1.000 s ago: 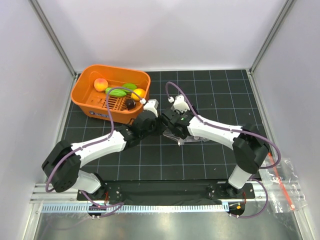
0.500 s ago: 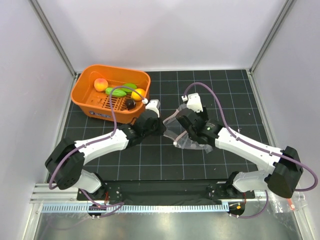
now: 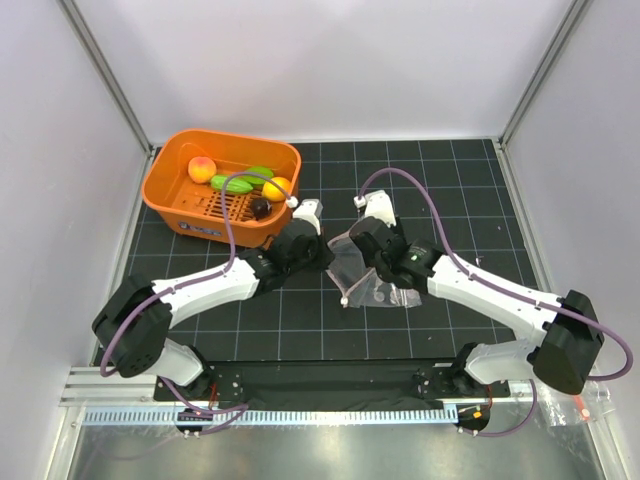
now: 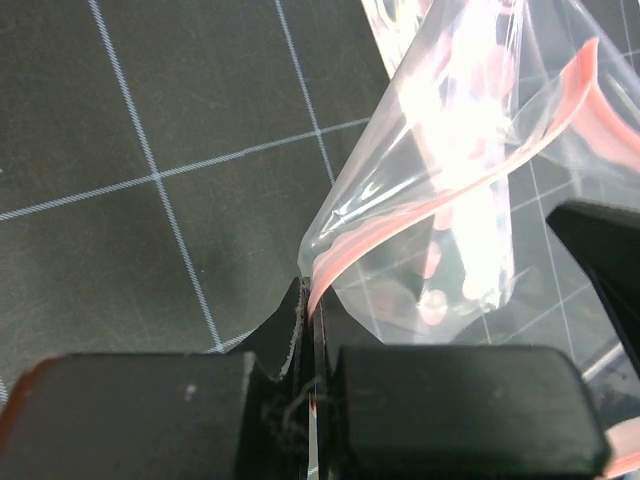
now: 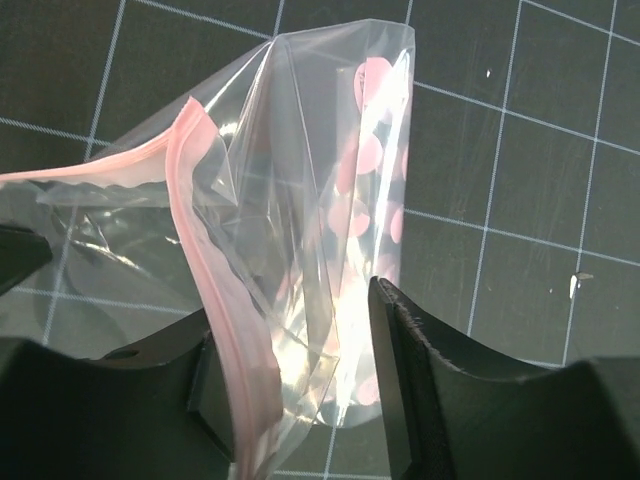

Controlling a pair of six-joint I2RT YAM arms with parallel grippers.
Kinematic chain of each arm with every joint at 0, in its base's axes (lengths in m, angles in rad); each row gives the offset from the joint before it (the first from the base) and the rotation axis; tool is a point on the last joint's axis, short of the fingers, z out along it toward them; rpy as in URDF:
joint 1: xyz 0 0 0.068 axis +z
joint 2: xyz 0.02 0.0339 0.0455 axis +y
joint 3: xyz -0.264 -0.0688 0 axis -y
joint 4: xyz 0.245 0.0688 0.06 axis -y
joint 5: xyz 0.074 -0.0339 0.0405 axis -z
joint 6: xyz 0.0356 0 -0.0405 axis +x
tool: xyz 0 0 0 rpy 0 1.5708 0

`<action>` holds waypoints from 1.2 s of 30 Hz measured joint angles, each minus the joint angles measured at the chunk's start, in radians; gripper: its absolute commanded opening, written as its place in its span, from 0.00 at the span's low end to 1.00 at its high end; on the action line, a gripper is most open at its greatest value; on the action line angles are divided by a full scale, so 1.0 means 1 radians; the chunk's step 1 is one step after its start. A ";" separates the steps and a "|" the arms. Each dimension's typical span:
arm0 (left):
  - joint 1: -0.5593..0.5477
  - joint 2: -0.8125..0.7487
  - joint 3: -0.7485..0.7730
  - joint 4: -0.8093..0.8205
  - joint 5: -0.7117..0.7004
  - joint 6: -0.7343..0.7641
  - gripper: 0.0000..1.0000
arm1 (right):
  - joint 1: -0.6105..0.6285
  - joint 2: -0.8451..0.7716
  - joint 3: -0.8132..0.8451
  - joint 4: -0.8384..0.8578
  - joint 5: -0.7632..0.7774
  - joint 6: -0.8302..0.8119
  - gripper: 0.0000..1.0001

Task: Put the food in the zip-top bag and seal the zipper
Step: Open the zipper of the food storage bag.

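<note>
Left arm: rounded white shells between bulky black joints.
Right arm: the same white shells and black joints, with a large black shoulder.
Left cable: purple-grey, looping along the arm.
Right cable: purple-grey, arching over the wrist.
Left gripper: matte black blocky fingers, inner edges scuffed pale.
Right gripper: black fingers with bevelled tips.

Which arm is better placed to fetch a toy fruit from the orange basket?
Probably right: the right hand is open, while the left hand is shut on the zipper, holding the zip-top bag. The basket is nearer the left, though.
</note>
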 measured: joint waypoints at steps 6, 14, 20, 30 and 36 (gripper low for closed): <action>-0.001 0.000 0.000 0.002 -0.054 0.000 0.00 | 0.024 -0.008 0.001 -0.032 0.016 0.016 0.58; -0.002 0.000 -0.008 0.005 -0.117 0.000 0.00 | 0.060 -0.013 0.008 -0.074 0.031 0.035 0.58; -0.024 0.000 -0.016 0.023 -0.141 0.000 0.00 | 0.102 -0.011 0.017 -0.073 0.050 0.043 0.65; -0.150 -0.008 -0.023 0.060 -0.224 0.011 0.00 | 0.106 0.046 0.040 -0.046 0.091 0.096 0.58; -0.145 -0.008 -0.023 0.058 -0.306 0.010 0.00 | 0.106 0.017 0.040 -0.064 0.097 0.114 0.58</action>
